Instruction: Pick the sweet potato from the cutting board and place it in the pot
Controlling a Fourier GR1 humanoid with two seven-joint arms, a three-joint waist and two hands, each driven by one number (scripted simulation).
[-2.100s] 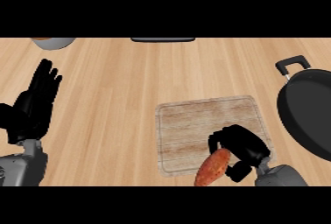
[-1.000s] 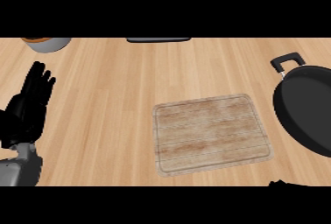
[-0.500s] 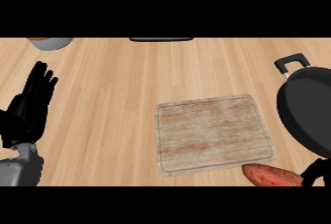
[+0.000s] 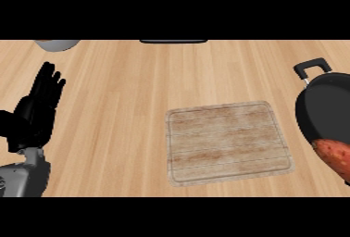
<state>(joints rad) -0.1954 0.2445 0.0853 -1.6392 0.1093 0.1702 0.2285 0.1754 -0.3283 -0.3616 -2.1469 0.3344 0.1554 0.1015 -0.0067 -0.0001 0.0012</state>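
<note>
I see the sweet potato (image 4: 334, 158) at the view's right edge, over the pot (image 4: 321, 109) rim, long axis running diagonally. My right hand is out of view, state unknown. The left hand (image 4: 35, 111) rests open, far left. The cutting board (image 4: 228, 142) is bare.

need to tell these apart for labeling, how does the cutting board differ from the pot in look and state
The cutting board is pale wood, flat and roughly square with rounded corners; the pot is black and round, with a loop handle at its far end. The cutting board lies fully in view with nothing on it, while the pot is cut off by the right edge and the sweet potato shows over its near part. Both sit on the wooden counter.
</note>
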